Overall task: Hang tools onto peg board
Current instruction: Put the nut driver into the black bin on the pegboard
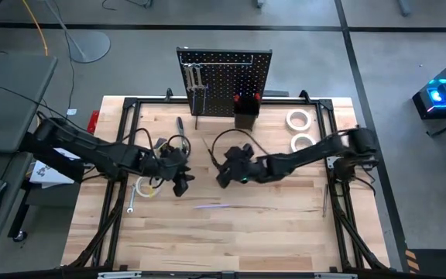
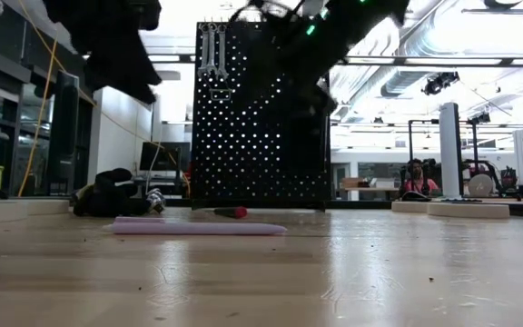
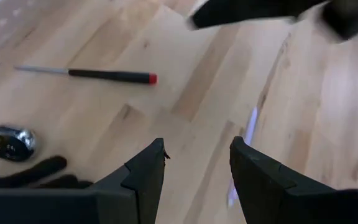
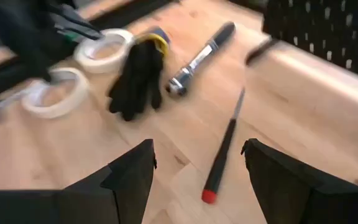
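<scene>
The right gripper (image 4: pixel 197 165) hovers with jaws spread, empty, over the red-tipped screwdriver (image 4: pixel 222 155) lying between them on the table (image 1: pixel 269 232), near the peg board (image 1: pixel 227 77). The left gripper (image 3: pixel 197 165) is spread, empty.

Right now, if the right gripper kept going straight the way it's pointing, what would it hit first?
Probably the red-tipped screwdriver, lying on the table just ahead of the open right gripper. Depth is hard to judge.

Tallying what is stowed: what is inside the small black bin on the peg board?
Red-topped handles stick up out of the small black bin on the peg board. Their lower parts and anything deeper are hidden by its walls.
</scene>
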You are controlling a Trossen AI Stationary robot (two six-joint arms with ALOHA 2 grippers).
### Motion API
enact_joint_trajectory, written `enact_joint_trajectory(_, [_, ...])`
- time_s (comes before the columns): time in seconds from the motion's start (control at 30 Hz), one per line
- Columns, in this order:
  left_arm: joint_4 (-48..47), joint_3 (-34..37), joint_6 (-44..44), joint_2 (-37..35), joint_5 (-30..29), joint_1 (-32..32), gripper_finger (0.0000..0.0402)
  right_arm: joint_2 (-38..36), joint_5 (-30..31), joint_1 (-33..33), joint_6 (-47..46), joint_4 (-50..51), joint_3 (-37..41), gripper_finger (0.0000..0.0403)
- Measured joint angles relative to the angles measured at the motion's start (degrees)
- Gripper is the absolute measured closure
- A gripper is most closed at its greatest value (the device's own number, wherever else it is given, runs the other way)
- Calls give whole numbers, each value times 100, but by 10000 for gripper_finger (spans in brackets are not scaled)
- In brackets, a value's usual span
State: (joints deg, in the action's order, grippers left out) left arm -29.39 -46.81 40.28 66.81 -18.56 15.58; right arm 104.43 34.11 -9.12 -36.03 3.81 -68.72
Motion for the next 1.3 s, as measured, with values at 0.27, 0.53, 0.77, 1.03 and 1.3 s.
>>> enact_joint_trajectory(0.27, [-90, -6, 162, -194, 4, 115, 237, 1210, -2, 281, -4, 232, -846, 163])
enact_joint_trajectory(0.53, [-116, -6, 161, -214, 163, 132, 237, 2208, -26, 402, -593, 1402, -1694, 163])
enact_joint_trajectory(0.77, [-120, -6, 161, -214, 177, 132, 237, 2754, -1074, 388, -1339, 1960, -1908, 167])
enact_joint_trajectory(1.03, [-108, -6, 191, -210, 161, 126, 237, 2722, -932, 85, -1229, 2883, -1924, 373])
enact_joint_trajectory(1.3, [-68, -4, 261, -322, -176, 104, 237, 1906, -1566, -131, -594, 3973, -1793, 374])
